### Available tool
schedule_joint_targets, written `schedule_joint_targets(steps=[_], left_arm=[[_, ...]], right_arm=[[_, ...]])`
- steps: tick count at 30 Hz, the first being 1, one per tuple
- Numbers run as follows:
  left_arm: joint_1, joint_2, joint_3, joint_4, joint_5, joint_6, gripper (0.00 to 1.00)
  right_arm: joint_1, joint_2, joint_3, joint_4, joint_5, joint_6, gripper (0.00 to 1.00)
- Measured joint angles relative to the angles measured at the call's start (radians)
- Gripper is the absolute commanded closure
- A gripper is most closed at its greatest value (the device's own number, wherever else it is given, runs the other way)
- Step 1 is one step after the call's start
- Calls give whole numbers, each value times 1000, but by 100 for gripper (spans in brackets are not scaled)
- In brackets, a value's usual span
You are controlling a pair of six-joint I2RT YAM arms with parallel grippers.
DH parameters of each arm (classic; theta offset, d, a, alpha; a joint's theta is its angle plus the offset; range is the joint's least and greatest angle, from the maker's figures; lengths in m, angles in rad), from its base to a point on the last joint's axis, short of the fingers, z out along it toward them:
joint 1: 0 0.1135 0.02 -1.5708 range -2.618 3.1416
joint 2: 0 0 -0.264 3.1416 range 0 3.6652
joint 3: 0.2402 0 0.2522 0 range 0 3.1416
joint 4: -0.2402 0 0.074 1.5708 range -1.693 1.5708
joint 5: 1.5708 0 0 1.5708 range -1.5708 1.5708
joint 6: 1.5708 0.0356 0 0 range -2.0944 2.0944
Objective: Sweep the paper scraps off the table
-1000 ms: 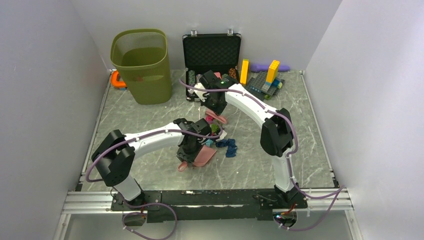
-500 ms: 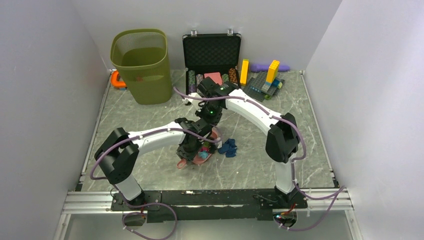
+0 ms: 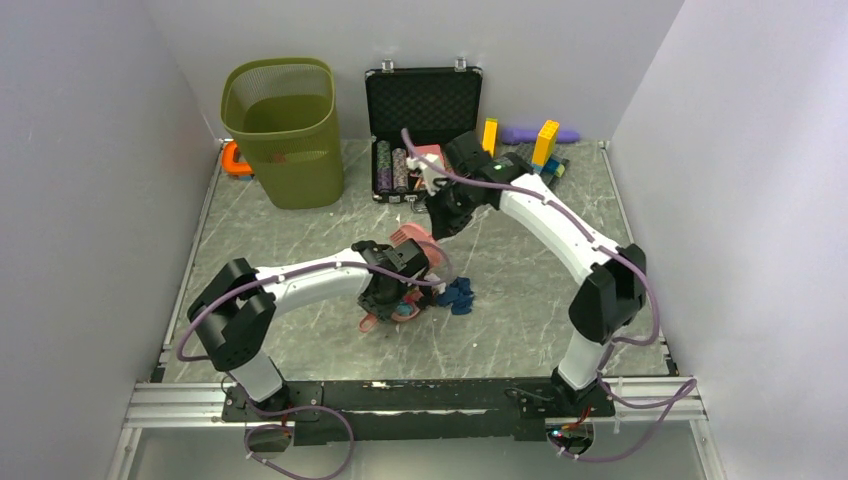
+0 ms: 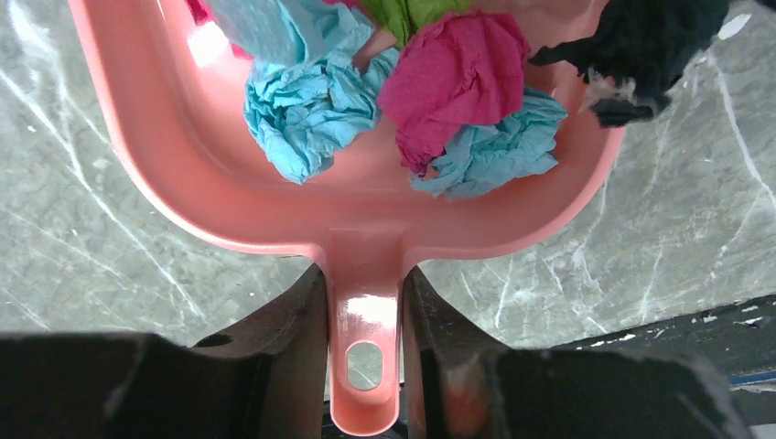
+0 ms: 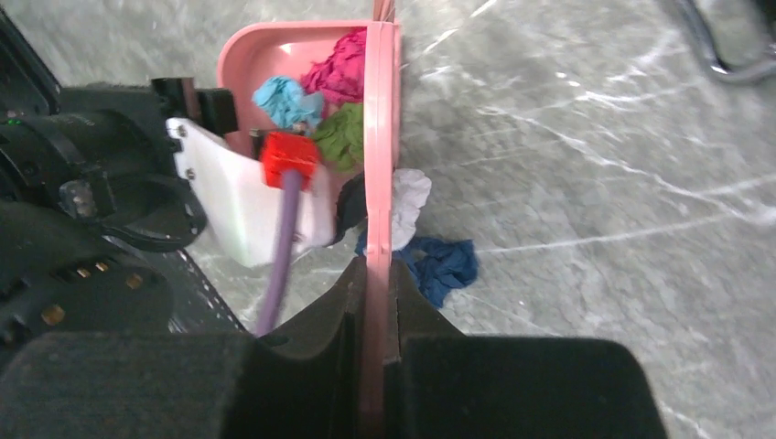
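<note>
My left gripper (image 4: 364, 302) is shut on the handle of a pink dustpan (image 4: 366, 219) lying on the table (image 3: 280, 240). In the pan are teal (image 4: 307, 101), magenta (image 4: 453, 73) and green paper scraps. A dark wad (image 4: 659, 46) sits at its right lip. My right gripper (image 5: 375, 274) is shut on a pink brush (image 5: 380, 137), seen edge-on and held over the pan's open side. In the top view the brush (image 3: 410, 237) hangs just behind the pan (image 3: 400, 312). A white scrap (image 5: 409, 197) and dark blue scraps (image 3: 458, 293) lie on the table beside the pan.
An olive waste bin (image 3: 285, 130) stands at the back left with an orange object (image 3: 235, 160) behind it. An open black case (image 3: 425, 105) with poker chips and a toy brick build (image 3: 530, 160) stand at the back. Metal rails run along the table's sides.
My right arm drew the brush toward the pan, then lifted it and swung back to the right. More scraps now lie in the pan. The left arm barely moved.
</note>
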Motion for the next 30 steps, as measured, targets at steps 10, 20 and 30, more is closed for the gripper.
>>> schedule_joint_targets(steps=[10,20,30], left_arm=[[0,-117,-11,0,-105,-28,100],[34,-179,84,-104,-161,-31,100],[267,-240,362,-221,-114,50,100]], right_arm=[[-145,-216,-140,164,113,154,100],[-217,-457,-304,345,369,314,100],[-262,-518,-378,383,443,364,100]])
